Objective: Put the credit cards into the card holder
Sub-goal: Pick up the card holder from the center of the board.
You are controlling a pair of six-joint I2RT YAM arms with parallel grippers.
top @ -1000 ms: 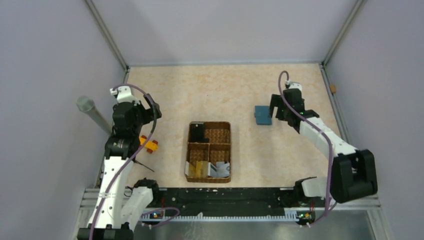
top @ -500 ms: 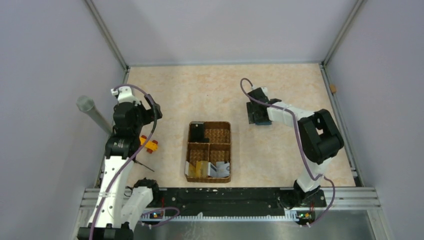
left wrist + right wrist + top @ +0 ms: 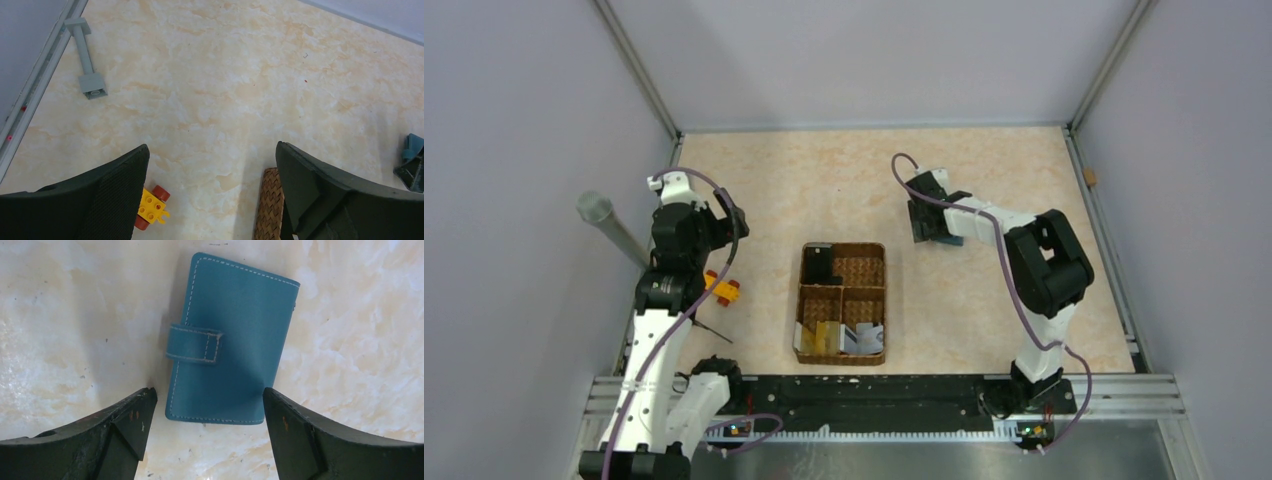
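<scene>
We see the small flat teal card holder [image 3: 232,340] lying shut on the pale marbled bench [image 3: 824,190], its strap tab folded across the face, out beyond the brown wicker compartment basket [image 3: 864,270] and to the right of it. The right tool [image 3: 206,400] is over it with the jaws spread wide, one dark finger at each side of the holder's near end. The holder rests flat and nothing is clamped. We cannot tell whether either finger touches its edge. The credit cards, gold-yellow [image 3: 822,338] and white-grey [image 3: 864,338], stand in the two near compartments of the basket, gold in the left one and pale in the right one. A black object [image 3: 821,264] is in the left part of the basket's far compartment. To the left of the basket the left tool [image 3: 211,150] hangs above the bench, jaws fully apart and empty. A yellow-and-red toy block with wheels [image 3: 151,210] lies on the bench between that tool and the basket.
</scene>
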